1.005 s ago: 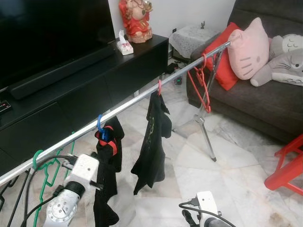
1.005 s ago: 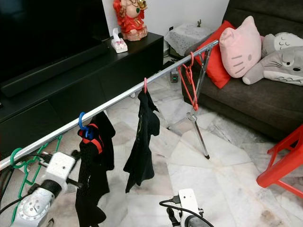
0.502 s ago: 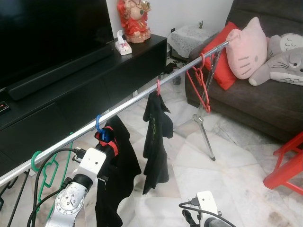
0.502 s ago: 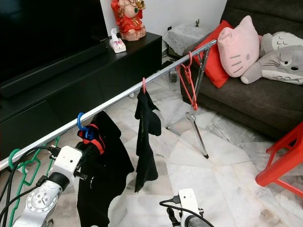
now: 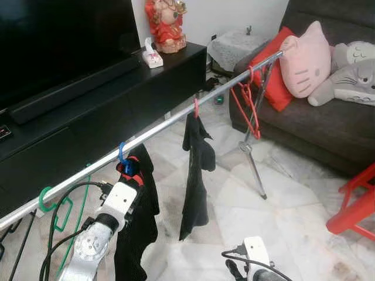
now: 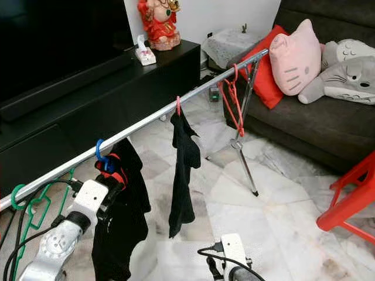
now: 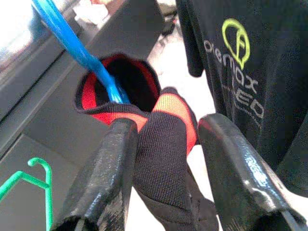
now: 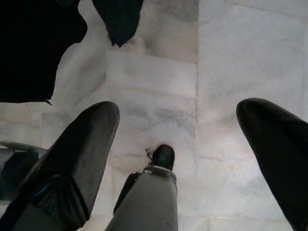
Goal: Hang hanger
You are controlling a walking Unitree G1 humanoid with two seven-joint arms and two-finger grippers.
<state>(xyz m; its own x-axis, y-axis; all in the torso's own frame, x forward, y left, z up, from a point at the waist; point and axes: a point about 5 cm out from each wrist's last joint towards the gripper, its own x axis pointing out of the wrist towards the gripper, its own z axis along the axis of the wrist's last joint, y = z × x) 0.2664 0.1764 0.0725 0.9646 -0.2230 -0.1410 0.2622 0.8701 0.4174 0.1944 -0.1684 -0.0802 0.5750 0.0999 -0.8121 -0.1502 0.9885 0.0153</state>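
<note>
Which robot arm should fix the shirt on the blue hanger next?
The left. Its pincer is already up at the rail, fingers open around the shirt's red collar by the blue hanger. The right pincer hangs low, pointing at the floor.

A long black low TV cabinet [image 5: 146, 88] runs along the wall, the landmark here. On its top, at the end nearest the sofa, stands a red and gold seated figurine [image 5: 167, 24], with a small white tissue box [image 5: 153, 58] just beside it. A long black soundbar [image 5: 70, 88] lies along the cabinet's top, and a large dark television screen [image 5: 53, 41] rises behind it. Past the cabinet's figurine end sits a dark grey sofa [image 5: 328, 123] carrying a red cushion [image 5: 270, 73], a pink cat-face pillow [image 5: 304, 58] and a grey plush toy [image 5: 351, 76]. A red plastic stool [image 5: 357, 205] stands on the pale marble floor [image 5: 293, 216], well apart from the cabinet.
</note>
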